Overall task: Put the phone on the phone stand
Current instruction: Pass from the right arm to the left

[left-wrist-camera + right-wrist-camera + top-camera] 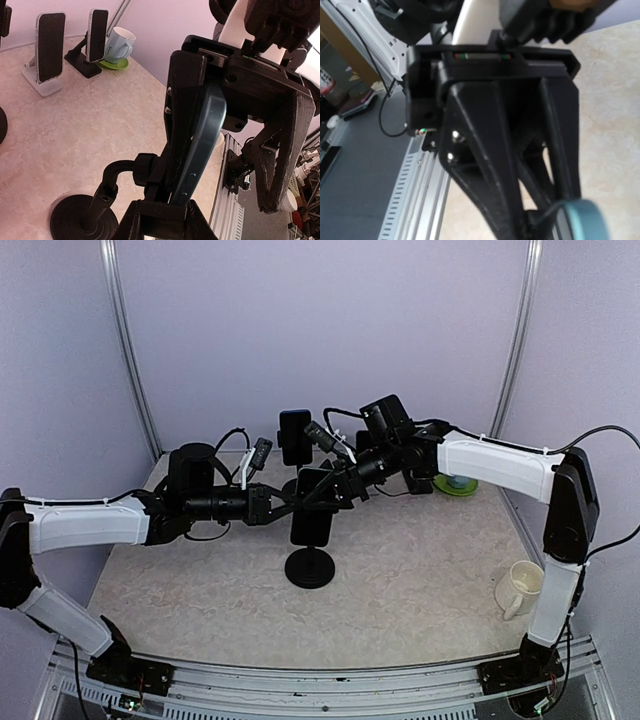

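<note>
In the top view my left gripper (290,505) reaches in from the left, its fingers pinched on the near edge of the phone (202,135). The phone stands upright at the centre of the frame, against the head of the phone stand (310,568), whose round base sits just below it. To the right, my right gripper (222,195) is spread wide: one finger lies against the phone, the other hangs apart from it. A cream mug (518,588) sits at the lower right
</note>
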### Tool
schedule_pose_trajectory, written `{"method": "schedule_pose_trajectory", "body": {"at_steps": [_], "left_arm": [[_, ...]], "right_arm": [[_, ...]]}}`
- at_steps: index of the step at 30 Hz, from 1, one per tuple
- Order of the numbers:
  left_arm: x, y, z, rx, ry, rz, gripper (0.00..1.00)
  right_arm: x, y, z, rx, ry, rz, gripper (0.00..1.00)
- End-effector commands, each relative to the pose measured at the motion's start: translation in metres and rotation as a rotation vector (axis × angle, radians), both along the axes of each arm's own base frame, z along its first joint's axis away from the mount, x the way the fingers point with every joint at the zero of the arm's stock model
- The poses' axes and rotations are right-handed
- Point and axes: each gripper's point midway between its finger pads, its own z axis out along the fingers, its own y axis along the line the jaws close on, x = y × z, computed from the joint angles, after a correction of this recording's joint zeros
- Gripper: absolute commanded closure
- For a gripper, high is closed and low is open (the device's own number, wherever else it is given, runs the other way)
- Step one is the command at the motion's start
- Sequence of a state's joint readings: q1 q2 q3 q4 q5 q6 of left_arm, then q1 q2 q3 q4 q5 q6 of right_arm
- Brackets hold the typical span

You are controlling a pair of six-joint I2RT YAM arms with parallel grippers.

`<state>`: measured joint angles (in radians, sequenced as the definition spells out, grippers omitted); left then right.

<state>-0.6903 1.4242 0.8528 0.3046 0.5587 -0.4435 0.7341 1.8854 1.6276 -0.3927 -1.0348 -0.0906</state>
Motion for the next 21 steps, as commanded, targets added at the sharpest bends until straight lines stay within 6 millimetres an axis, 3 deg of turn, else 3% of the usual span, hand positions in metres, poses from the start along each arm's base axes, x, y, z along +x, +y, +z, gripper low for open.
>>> {"method": "schedule_pose_trajectory", "body": {"at_steps": [1, 2, 3, 4, 15, 21], "left_arm": [[-0.001, -0.001, 0.007, -0.008, -0.038, -0.012, 1.0], [-0.001, 0.0, 0.006, -0.005, -0.039, -0.012, 1.0], [-0.002, 0.001, 0.007, -0.007, -0.04, -0.011, 1.0], [-0.002, 0.001, 0.007, -0.006, -0.041, -0.009, 1.0], [-0.006, 0.004, 0.01, -0.008, -0.053, -0.01, 1.0], [-0.007, 0.007, 0.009, -0.011, -0.05, 0.003, 1.0]], "right_arm": [[0.024, -0.008, -0.022, -0.088, 0.011, -0.127, 0.31], [0.029, -0.01, -0.019, -0.082, 0.003, -0.15, 0.23], [0.032, -0.012, -0.017, -0.075, -0.004, -0.169, 0.04], [0.036, -0.014, -0.014, -0.066, -0.012, -0.188, 0.0], [0.055, -0.03, 0.008, -0.003, -0.09, -0.339, 0.0], [0.038, -0.034, 0.012, 0.04, -0.014, -0.257, 0.0]]}}
